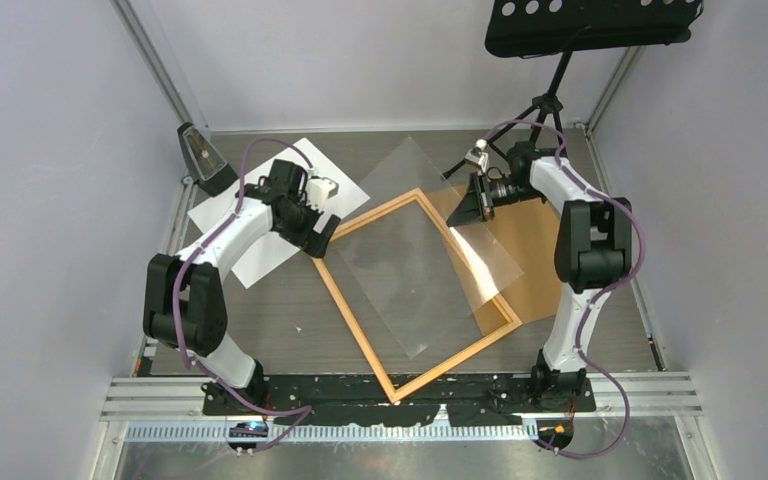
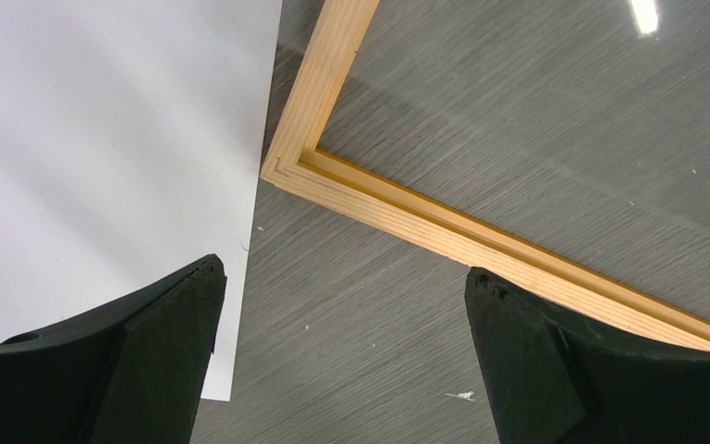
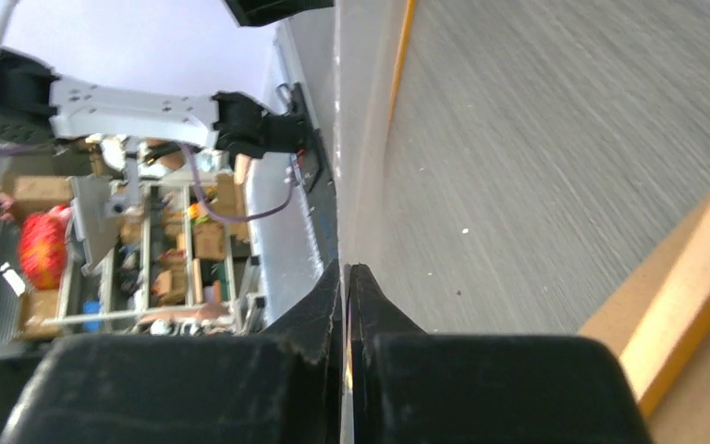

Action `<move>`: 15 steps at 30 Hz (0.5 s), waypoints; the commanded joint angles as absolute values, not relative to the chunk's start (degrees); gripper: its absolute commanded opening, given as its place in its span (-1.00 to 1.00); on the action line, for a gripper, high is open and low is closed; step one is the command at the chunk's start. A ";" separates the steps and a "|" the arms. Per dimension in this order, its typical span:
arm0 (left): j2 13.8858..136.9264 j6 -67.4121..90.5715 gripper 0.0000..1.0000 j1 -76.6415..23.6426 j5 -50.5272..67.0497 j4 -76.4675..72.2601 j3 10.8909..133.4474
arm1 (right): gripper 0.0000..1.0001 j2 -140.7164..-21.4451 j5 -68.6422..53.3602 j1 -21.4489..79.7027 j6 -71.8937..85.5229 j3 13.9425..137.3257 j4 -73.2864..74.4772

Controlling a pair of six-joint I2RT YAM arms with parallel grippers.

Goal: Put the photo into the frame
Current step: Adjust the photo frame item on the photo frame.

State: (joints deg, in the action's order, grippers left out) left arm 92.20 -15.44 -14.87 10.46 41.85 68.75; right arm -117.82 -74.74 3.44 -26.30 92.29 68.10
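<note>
Starting from the photo [image 1: 260,258], you can see it lies flat on the worktop [image 1: 290,340], white back up, to the left of the frame [image 1: 455,359] and wholly outside it. From the left wrist view, its long edge runs right up beside the frame's near corner. So the main step is not yet done.

Your left gripper [image 1: 322,238] hangs low between photo and frame corner, fingers spread wide and holding nothing.

Your right gripper [image 1: 477,200] is pressed together on the far edge of the clear sheet [image 1: 410,260]. It holds that sheet tilted, with the far side raised and the near side reaching down across the frame opening. You cannot tell from these views whether the sheet's low edge sits inside the rebate.

The brown backing board [image 1: 530,275] lies flat on the right, partly under the frame's edge and the sheet.

By my reading you are early on. The sheet needs settling, then the photo has to be picked up and laid in the frame, probably followed by the board.
</note>
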 commanded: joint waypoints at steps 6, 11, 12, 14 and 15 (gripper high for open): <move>91.39 -16.50 0.99 -14.42 9.54 40.66 69.45 | -0.89 -110.12 -69.33 4.71 2.25 86.83 40.49; 91.32 -16.44 0.99 -14.07 10.03 40.17 69.08 | -0.89 -107.13 -70.76 4.73 9.18 82.45 34.15; 91.32 -16.36 0.99 -14.00 10.13 40.10 69.05 | -0.89 -106.83 -71.02 4.72 9.64 81.45 33.77; 91.24 -16.31 0.99 -13.89 10.26 39.91 69.02 | -0.88 -106.13 -71.99 4.74 10.30 80.22 33.53; 91.23 -16.22 0.99 -13.77 10.46 39.83 68.94 | -0.88 -105.70 -72.49 4.74 10.27 79.88 33.72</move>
State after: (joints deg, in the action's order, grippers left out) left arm 92.20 -15.66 -14.37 10.04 41.80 68.75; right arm -111.35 -68.84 4.43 5.58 80.99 37.47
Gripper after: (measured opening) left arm 0.994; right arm 0.065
